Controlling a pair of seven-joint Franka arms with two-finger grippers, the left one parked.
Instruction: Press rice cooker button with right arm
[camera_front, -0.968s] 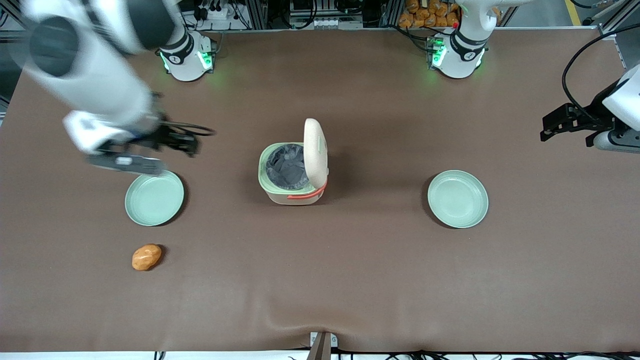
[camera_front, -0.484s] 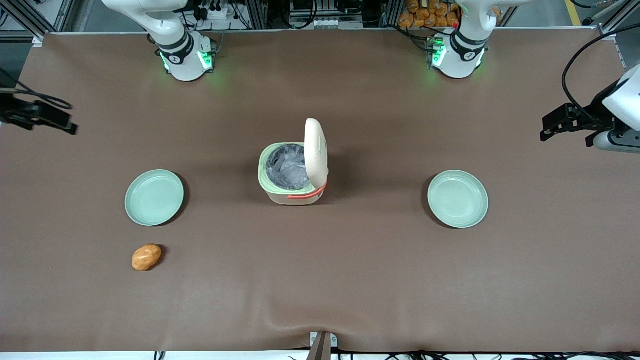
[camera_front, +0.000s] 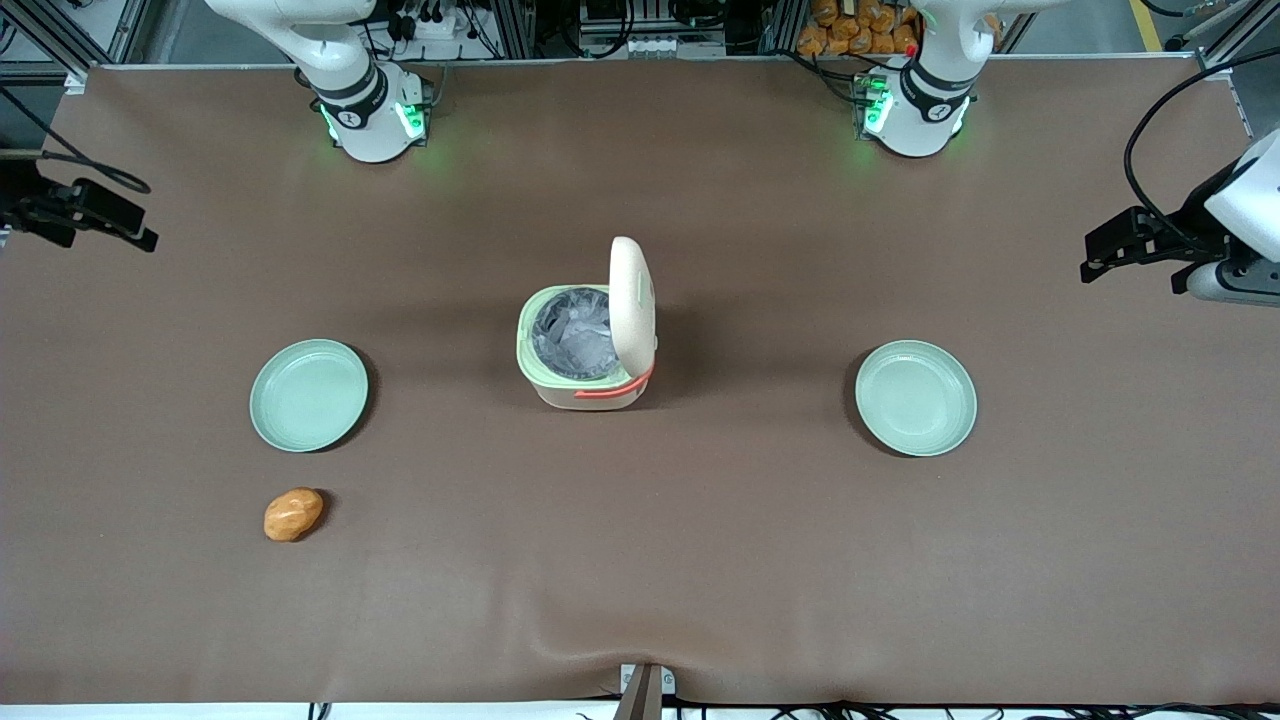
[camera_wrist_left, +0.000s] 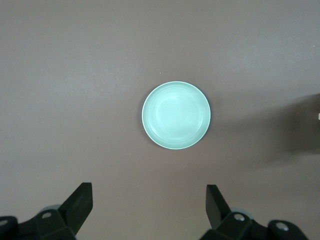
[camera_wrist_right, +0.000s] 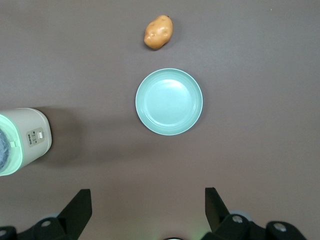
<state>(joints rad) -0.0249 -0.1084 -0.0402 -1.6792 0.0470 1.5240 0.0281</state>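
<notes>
The rice cooker (camera_front: 585, 350) stands at the table's middle, cream with a coral-orange band and pale green rim. Its lid stands upright and open, and the silvery inner pot shows. In the right wrist view the cooker (camera_wrist_right: 22, 142) shows its small button panel (camera_wrist_right: 35, 137) on the side wall. My right gripper (camera_front: 130, 232) hangs at the working arm's end of the table, high above it and far from the cooker. In its wrist view the gripper (camera_wrist_right: 147, 205) is open and empty, with both black fingers (camera_wrist_right: 80, 205) wide apart.
A mint green plate (camera_front: 308, 394) lies between my gripper and the cooker, also in the right wrist view (camera_wrist_right: 169, 101). An orange-brown potato (camera_front: 293, 514) lies nearer the front camera than that plate. A second mint plate (camera_front: 915, 397) lies toward the parked arm's end.
My right arm has swung from above the mint plate out to the working arm's end of the table. In the last half second it only shifted slightly. The cooker has not moved.
</notes>
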